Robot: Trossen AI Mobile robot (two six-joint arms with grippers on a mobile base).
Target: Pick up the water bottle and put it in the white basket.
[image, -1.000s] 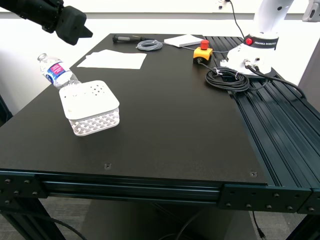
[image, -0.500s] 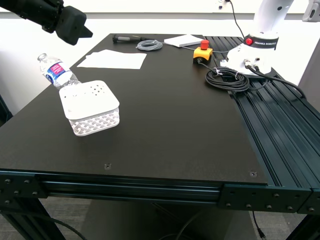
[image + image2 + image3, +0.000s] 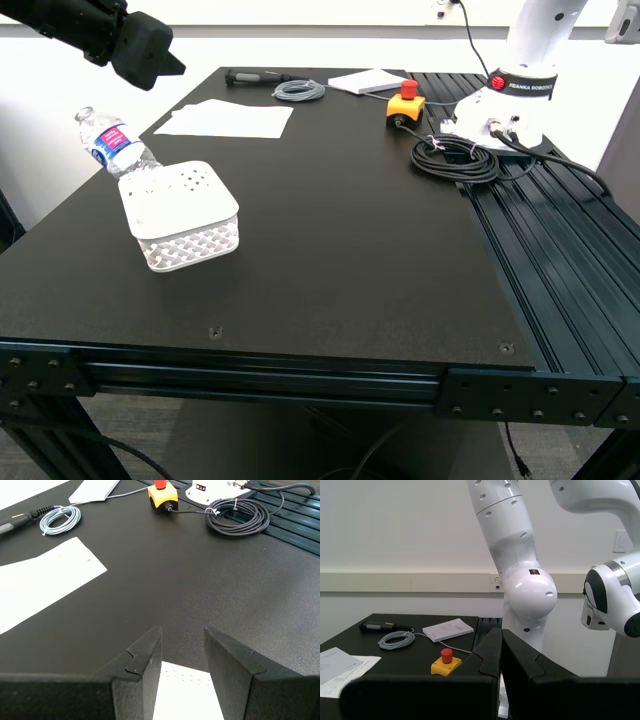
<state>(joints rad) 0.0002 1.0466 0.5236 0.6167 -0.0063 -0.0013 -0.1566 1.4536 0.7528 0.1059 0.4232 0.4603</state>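
The water bottle (image 3: 115, 143), clear with a white cap and a blue and red label, lies tilted at the table's left edge in the exterior view. Its lower end rests against the back corner of the white basket (image 3: 180, 215). The basket's flat dotted face points up and its lattice sides face forward. My first gripper (image 3: 182, 632) is open and empty, and the basket's dotted face (image 3: 185, 690) shows between its fingers. Its black arm end (image 3: 140, 48) hangs above and behind the bottle. My second gripper (image 3: 501, 632) is shut and empty, out of the exterior view.
White paper sheets (image 3: 225, 120), a grey coiled cable (image 3: 299, 91), a black handle (image 3: 255, 76) and a booklet (image 3: 367, 81) lie at the back. A yellow stop button (image 3: 404, 106), a black cable coil (image 3: 455, 158) and a white robot's base (image 3: 510, 95) stand at the back right.
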